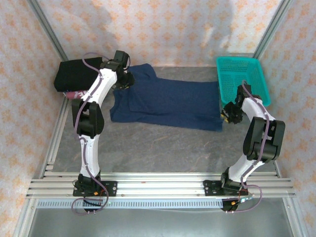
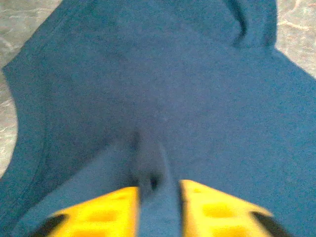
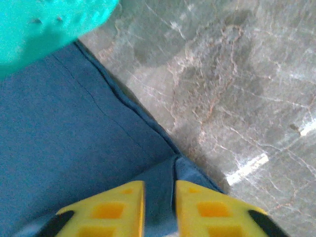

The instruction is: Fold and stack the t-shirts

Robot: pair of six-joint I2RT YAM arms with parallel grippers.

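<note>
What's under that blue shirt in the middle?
The navy t-shirt lies spread on the grey stone-patterned table, which shows around its edges. Whatever else might be beneath the cloth is covered.

Near half of table (image 1: 158,150) is bare, free to pass. Navy t-shirt (image 1: 168,101) covers the mid-back; black t-shirt (image 1: 74,74) blocks back-left corner, teal basket (image 1: 242,81) back-right.
</note>
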